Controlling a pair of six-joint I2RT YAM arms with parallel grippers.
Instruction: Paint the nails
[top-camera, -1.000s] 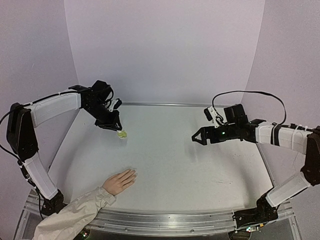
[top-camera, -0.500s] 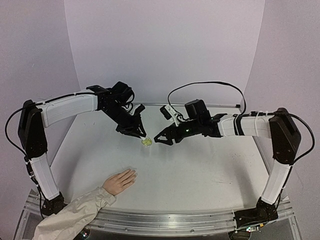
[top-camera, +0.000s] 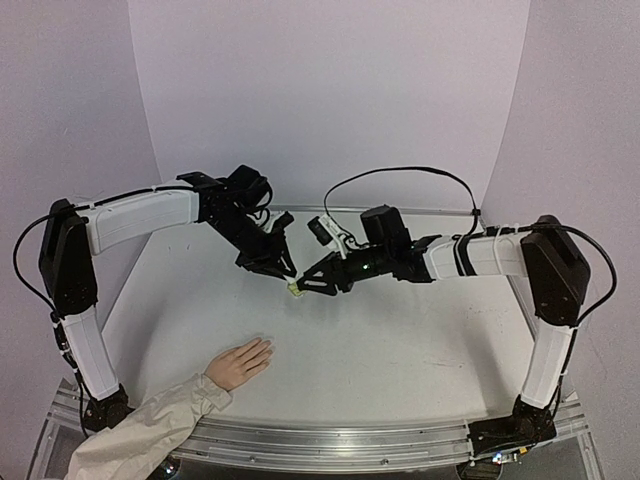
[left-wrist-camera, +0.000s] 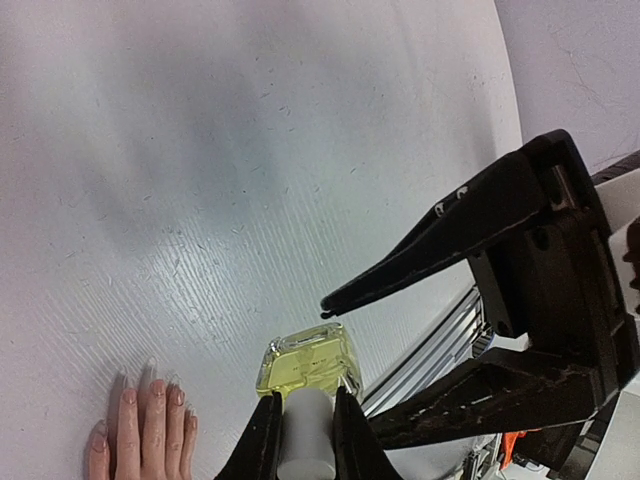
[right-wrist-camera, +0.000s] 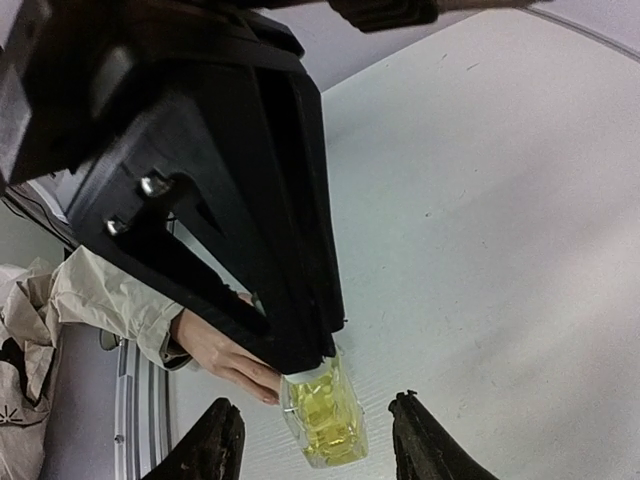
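Note:
A small yellow-green bottle (left-wrist-camera: 308, 368) with a white cap (left-wrist-camera: 304, 436) hangs from my left gripper (left-wrist-camera: 306, 400), which is shut on the cap. In the top view the bottle (top-camera: 296, 290) is at mid-table, between my left gripper (top-camera: 288, 272) and my right gripper (top-camera: 303, 287). My right gripper (right-wrist-camera: 320, 445) stands open astride the bottle (right-wrist-camera: 325, 420), with a gap on each side. The pale hand (top-camera: 238, 364) lies flat near the front left, palm down. Its nails (left-wrist-camera: 156, 388) point towards the bottle, well clear of both grippers.
The hand's beige sleeve (top-camera: 150, 430) runs off the front-left corner. An aluminium rail (top-camera: 350, 442) lines the table's near edge. Lilac walls close in the back and sides. A black cable (top-camera: 400, 172) loops above my right arm.
My left gripper has carried the bottle right and nearer, to mid-table. My right arm has swung in from the right, and its jaws have narrowed around the bottle.

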